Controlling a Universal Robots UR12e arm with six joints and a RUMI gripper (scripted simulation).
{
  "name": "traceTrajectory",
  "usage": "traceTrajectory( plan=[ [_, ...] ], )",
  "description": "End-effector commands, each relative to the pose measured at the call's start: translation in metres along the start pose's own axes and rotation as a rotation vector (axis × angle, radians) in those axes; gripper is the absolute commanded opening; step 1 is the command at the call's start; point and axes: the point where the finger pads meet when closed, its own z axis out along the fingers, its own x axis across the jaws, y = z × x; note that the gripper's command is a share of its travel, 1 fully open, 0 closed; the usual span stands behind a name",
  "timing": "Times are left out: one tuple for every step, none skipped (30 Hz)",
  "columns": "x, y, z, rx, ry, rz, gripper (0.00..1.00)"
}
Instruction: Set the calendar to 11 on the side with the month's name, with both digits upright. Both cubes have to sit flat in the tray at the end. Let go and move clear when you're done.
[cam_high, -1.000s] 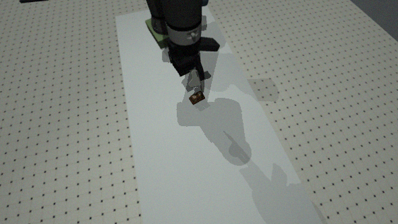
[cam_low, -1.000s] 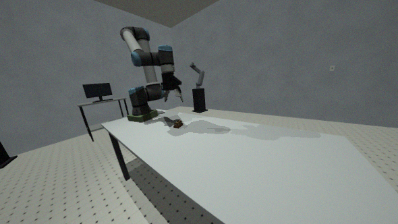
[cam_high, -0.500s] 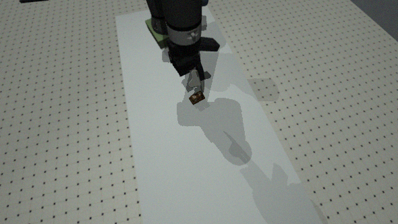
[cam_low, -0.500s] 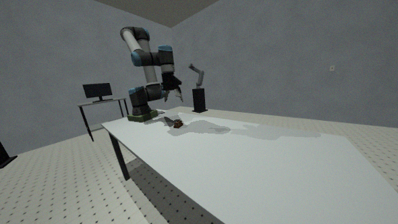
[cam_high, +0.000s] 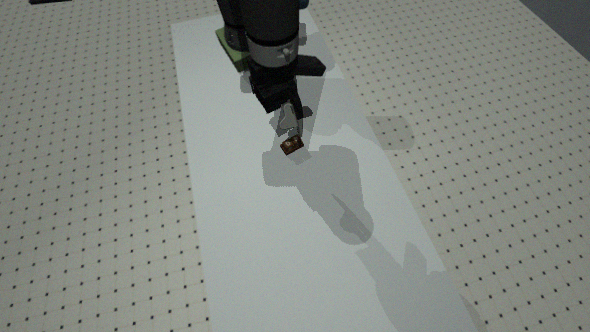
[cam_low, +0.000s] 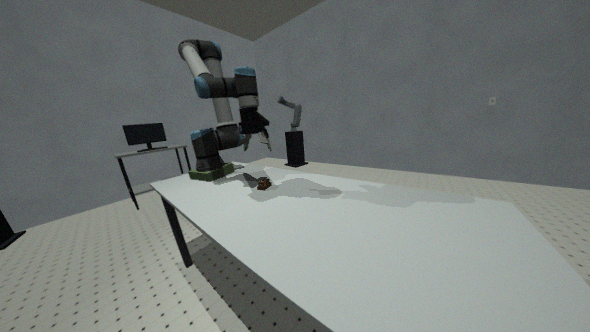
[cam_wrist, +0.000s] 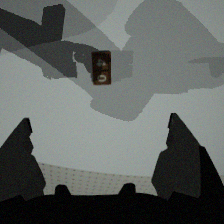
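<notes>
The small brown calendar (cam_high: 292, 145) with its two cubes in the tray sits on the white table, near the robot's end. It also shows in the exterior view (cam_low: 264, 184) and in the wrist view (cam_wrist: 101, 68), where two pale digit marks show on its top; I cannot read them. My gripper (cam_low: 256, 141) hangs high above the table, well above the calendar. Its fingers stand wide open and nothing is between them.
The arm's green base (cam_low: 210, 173) stands at the table's far end. A black post with a small arm (cam_low: 295, 147) stands behind the table. A desk with a monitor (cam_low: 145, 135) is at the left. The table's edges run close on both long sides.
</notes>
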Motion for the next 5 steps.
traceTrajectory(
  plan=[
    [0.0005,0.0003,-0.0007,-0.001,0.001,0.0,1.0],
    [0.0005,0.0003,-0.0007,-0.001,0.001,0.0,1.0],
    [0.0005,0.0003,-0.0007,-0.001,0.001,0.0,1.0],
    [0.0005,0.0003,-0.0007,-0.001,0.001,0.0,1.0],
    [0.0005,0.0003,-0.0007,-0.001,0.001,0.0,1.0]
  ],
)
